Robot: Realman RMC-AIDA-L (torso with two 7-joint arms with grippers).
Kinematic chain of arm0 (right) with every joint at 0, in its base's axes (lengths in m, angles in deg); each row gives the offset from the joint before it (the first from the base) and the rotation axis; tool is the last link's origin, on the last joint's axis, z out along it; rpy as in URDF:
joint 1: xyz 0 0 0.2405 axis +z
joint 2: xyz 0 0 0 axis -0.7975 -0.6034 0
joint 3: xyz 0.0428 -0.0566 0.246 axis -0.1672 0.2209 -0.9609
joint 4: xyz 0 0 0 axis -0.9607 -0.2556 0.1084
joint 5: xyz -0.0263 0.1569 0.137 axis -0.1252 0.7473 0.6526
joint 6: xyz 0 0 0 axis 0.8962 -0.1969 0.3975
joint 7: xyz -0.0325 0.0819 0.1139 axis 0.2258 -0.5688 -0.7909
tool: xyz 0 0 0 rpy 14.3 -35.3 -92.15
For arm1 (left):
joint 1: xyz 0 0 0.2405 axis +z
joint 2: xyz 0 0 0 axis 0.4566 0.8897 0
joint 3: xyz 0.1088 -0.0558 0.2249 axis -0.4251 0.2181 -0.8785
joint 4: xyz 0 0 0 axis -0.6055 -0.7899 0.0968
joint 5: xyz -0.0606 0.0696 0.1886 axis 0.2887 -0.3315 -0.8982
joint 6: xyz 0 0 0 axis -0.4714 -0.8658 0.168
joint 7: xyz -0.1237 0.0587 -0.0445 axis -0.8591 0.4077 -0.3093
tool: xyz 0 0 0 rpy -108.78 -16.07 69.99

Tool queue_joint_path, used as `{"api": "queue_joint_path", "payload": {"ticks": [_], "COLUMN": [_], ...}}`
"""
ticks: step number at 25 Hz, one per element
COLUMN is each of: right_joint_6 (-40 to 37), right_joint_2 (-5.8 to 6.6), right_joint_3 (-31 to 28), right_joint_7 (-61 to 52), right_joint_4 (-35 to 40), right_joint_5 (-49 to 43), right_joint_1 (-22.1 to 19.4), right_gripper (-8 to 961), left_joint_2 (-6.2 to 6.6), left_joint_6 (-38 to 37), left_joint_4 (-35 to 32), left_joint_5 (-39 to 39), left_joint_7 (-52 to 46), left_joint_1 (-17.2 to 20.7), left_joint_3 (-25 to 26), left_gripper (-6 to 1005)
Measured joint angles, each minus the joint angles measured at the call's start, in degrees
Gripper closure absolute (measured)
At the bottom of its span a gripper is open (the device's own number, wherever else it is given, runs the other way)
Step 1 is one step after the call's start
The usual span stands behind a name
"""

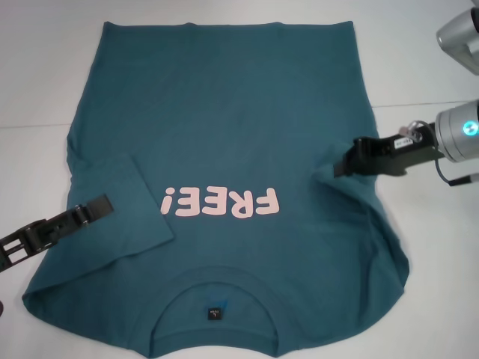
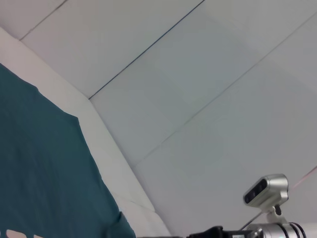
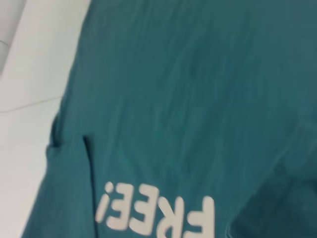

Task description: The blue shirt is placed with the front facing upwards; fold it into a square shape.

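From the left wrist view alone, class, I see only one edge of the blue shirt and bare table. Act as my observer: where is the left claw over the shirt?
Observer: The left claw is over the blue shirt's left sleeve, which lies folded inward onto the front.
Operator: And the right side?
Observer: The right claw is at the shirt's right side, level with the pink lettering, where the fabric is bunched.
Operator: Which way does the collar lie?
Observer: The collar is at the edge nearest the robot, with the neck label showing.
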Motion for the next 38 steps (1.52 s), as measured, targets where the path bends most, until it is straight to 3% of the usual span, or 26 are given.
{"api": "queue_joint_path", "payload": {"ticks": [16,23,29,31,38], "right_joint_6": [5.0,5.4,4.3,2.9,-8.5], "right_joint_2": [-0.93,-1.36,-1.30,-0.85,1.53], "right_joint_3": [0.0,2.3,1.9,1.7,-1.4], "right_joint_7": [0.4,5.6,8.9,9.7,15.1], "right_joint_4": [-0.9,-1.0,0.0,0.8,3.4], "right_joint_5": [3.8,3.3,3.7,4.2,8.9], "right_joint_1": [0.0,1.2,1.5,0.9,-4.1], "right_gripper": [914,914,765,517,283], "left_joint_2": [0.00,0.00,0.00,0.03,1.53], "left_joint_6": [0.4,0.5,0.5,0.5,-0.6], "left_joint_4": [0.4,0.4,0.4,0.4,-0.4], "left_joint_5": [0.0,0.0,0.0,0.0,-2.3], "left_joint_7": [0.0,0.0,-0.1,-0.3,-6.5], "left_joint_1": [0.1,0.2,0.3,0.3,0.2], "left_joint_3": [0.3,0.3,0.4,0.4,-0.5], "left_gripper": [48,47,48,47,48]}}
